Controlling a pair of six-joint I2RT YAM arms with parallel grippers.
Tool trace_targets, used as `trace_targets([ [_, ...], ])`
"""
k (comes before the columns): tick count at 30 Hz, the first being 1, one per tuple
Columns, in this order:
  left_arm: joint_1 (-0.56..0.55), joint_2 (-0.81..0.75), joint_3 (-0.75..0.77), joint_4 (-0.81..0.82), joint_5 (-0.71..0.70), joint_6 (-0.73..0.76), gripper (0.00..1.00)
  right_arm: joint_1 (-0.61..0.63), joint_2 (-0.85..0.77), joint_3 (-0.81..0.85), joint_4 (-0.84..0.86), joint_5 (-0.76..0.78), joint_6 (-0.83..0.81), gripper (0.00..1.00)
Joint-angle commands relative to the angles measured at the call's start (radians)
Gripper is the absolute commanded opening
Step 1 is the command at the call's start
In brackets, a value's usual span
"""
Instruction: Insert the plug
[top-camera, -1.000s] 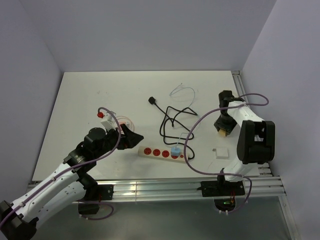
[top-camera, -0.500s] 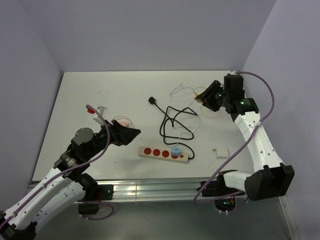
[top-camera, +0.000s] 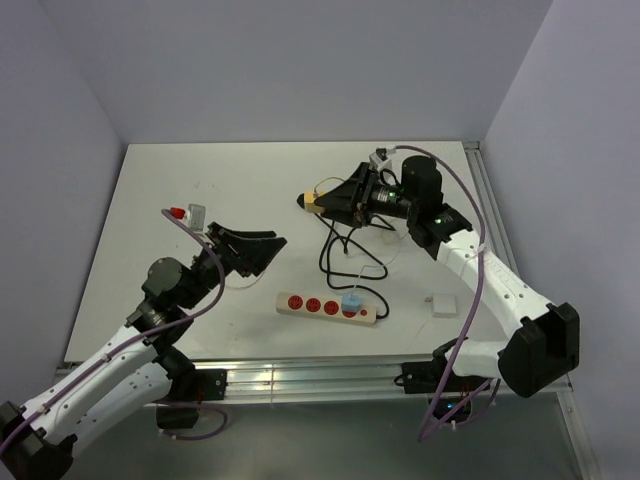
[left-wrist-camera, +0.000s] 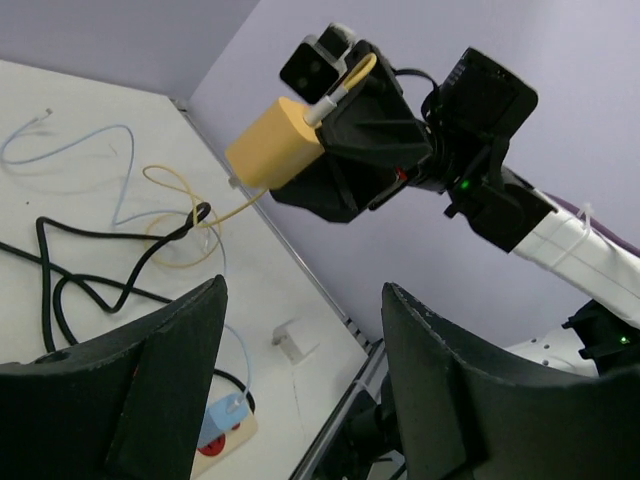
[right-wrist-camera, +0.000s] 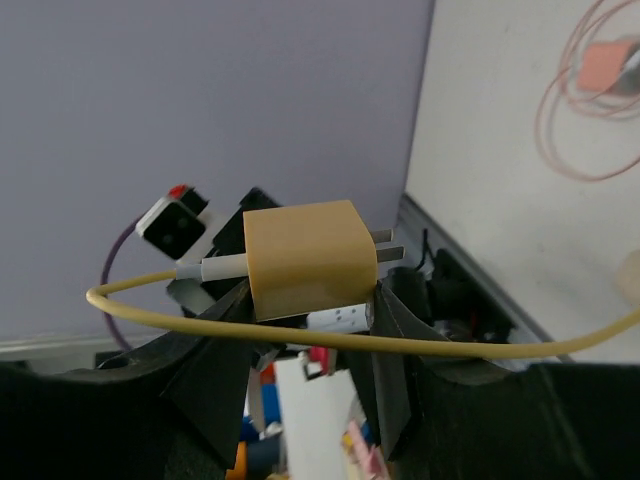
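Observation:
My right gripper (top-camera: 332, 203) is shut on a yellow plug (top-camera: 315, 203), a small cube with two metal prongs and a yellow cable. It holds the plug in the air over the middle back of the table. In the right wrist view the plug (right-wrist-camera: 310, 258) sits between the fingertips, prongs pointing right. The white power strip (top-camera: 325, 307) with red sockets lies near the front edge, a blue plug (top-camera: 351, 303) in one socket. My left gripper (top-camera: 265, 246) hangs open and empty, left of the strip, facing the yellow plug (left-wrist-camera: 275, 145).
A black cable (top-camera: 345, 245) loops between the plug and the strip. A white adapter (top-camera: 440, 304) lies right of the strip. A thin light-blue cable (left-wrist-camera: 60, 150) lies at the back. A pink cable coil (right-wrist-camera: 600, 90) rests on the table.
The right arm swung from the right side leftward over the table, carrying the yellow plug. The left gripper rose, turned toward it, and its jaws narrowed somewhat.

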Motion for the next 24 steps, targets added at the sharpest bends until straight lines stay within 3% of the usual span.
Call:
trace_targets([
  [1,0.003,0.042,-0.038,0.264,0.018,0.039,0.69,0.021,0.016,-0.063,0.354,-0.142,0.237,0.00],
  [12,-0.006,0.045,-0.137,0.531,0.170,0.406,0.83,0.065,0.013,-0.114,0.417,-0.238,0.361,0.00],
  [24,-0.008,0.173,-0.026,0.490,0.191,0.542,0.87,0.107,0.018,-0.109,0.416,-0.258,0.369,0.00],
])
